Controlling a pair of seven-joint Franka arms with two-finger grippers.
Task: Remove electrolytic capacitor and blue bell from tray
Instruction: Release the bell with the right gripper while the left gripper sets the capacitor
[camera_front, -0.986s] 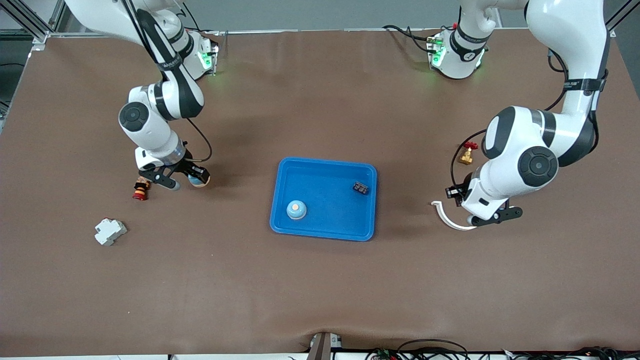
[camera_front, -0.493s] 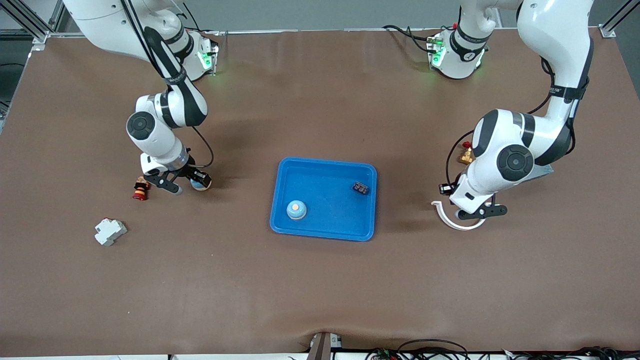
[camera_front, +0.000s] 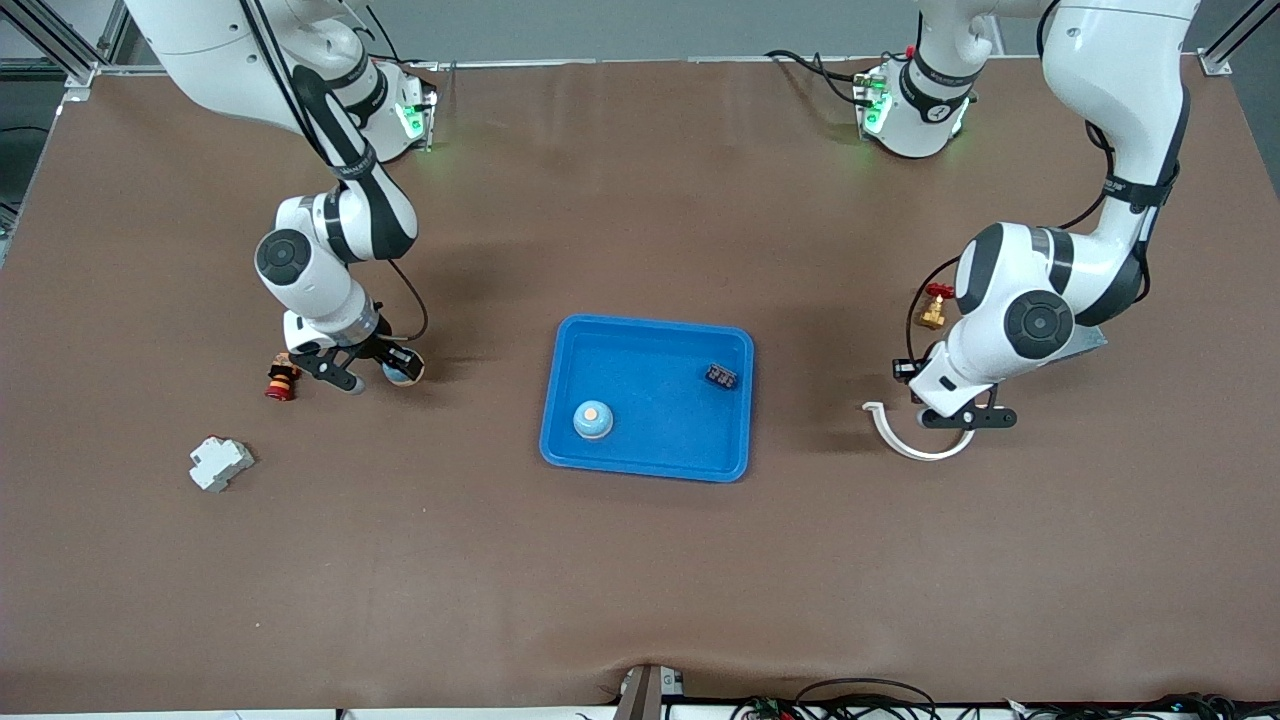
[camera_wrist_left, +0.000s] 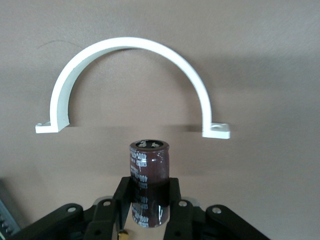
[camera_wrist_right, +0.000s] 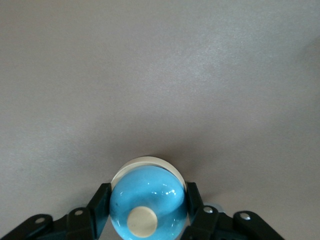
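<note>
The left gripper (camera_wrist_left: 149, 200) is low over the table (camera_front: 640, 580) toward the left arm's end, its fingers (camera_wrist_left: 125, 192) pinching a dark capacitor (camera_wrist_left: 149, 187) just beside a white half-ring clamp (camera_wrist_left: 132, 80); the capacitor's lower end is in full view in the left wrist view. The right gripper (camera_wrist_right: 147, 207) sits toward the right arm's end, its fingers (camera_wrist_right: 100, 200) clasping a blue bell (camera_wrist_right: 147, 200). Seen from the front, the fingers only partly hide that bell. In the blue tray (camera_front: 650, 465) lie another bell (camera_front: 593, 419) and a small dark part (camera_front: 721, 376), too small to identify.
</note>
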